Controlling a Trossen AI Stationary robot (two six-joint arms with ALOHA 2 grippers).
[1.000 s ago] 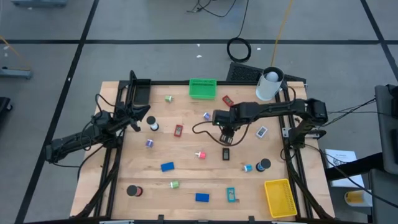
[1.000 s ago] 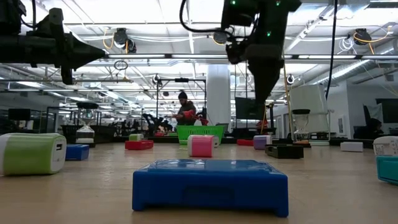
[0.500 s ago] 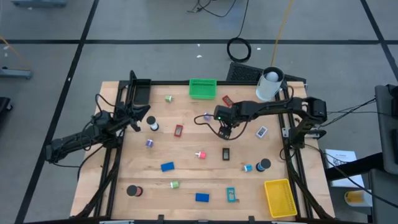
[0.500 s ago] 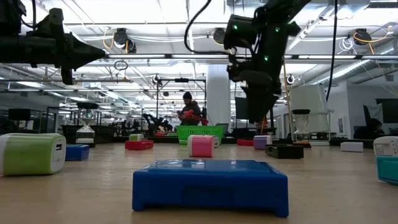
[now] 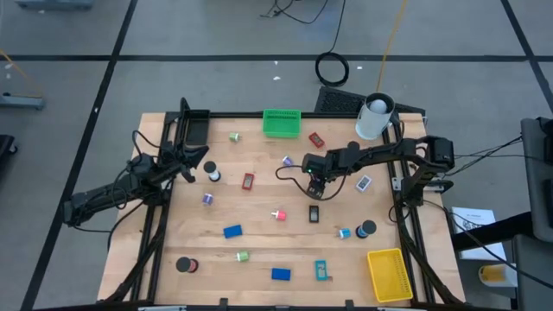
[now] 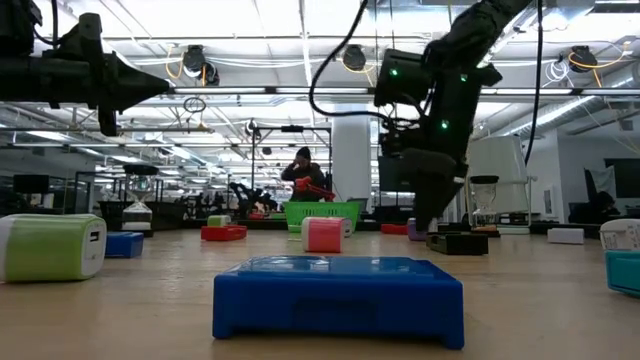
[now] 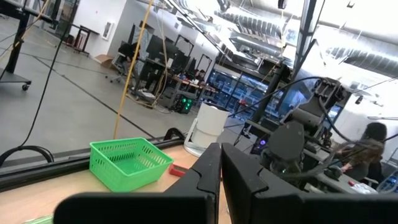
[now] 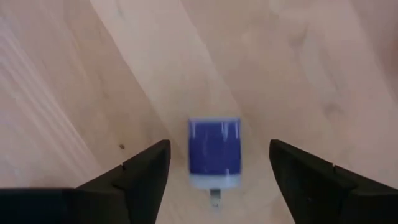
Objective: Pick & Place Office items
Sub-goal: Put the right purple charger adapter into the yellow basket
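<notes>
**Right gripper spread over a blue-purple USB charger**

Hovering mid-table, right gripper with fingers wide apart, nothing held. Between them, lying on the bare wood of the table, a small blue-purple USB charger. Waiting at the table's left edge, left gripper, fingers pressed together and empty. Other office items scattered around; green bin at the far edge

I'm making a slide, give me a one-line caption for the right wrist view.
Right gripper, fingers open, poised straight above a small blue-and-white block lying on the wooden table.
</notes>
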